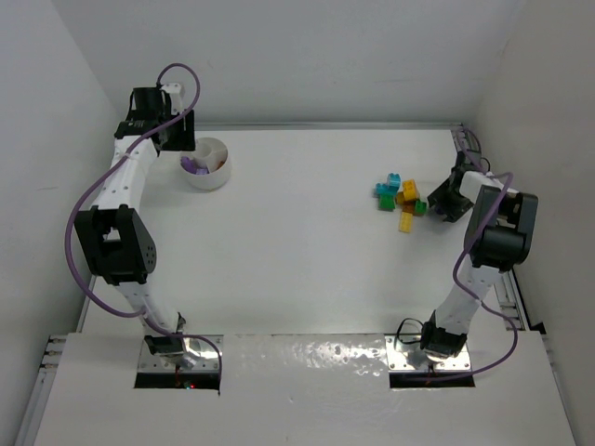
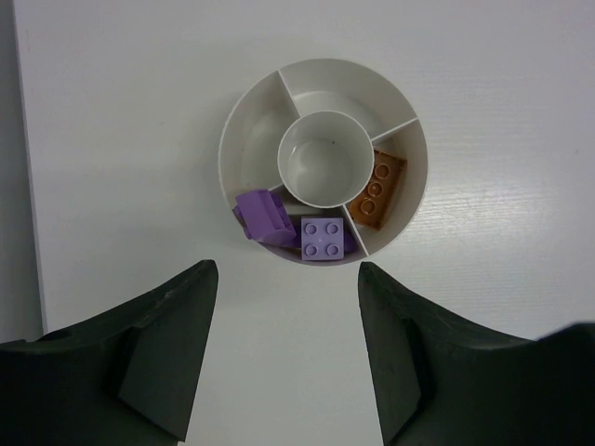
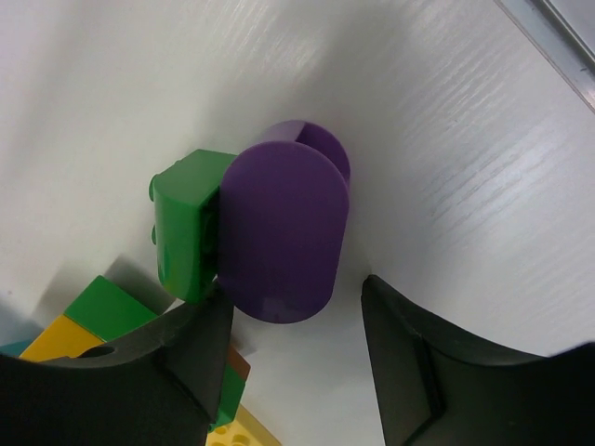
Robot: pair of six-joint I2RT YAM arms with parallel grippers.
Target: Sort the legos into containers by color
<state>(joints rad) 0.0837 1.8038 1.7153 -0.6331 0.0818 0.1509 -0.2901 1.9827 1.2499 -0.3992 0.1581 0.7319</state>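
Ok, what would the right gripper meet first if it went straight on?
Most likely the dark purple rounded brick, which sits just ahead between the open jaws, with a green brick right beside it. Depth is hard to judge.

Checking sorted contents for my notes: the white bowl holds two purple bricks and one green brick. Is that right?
Not quite: the third brick is orange, not green. The left wrist view shows the white bowl holding two purple bricks and one orange brick.
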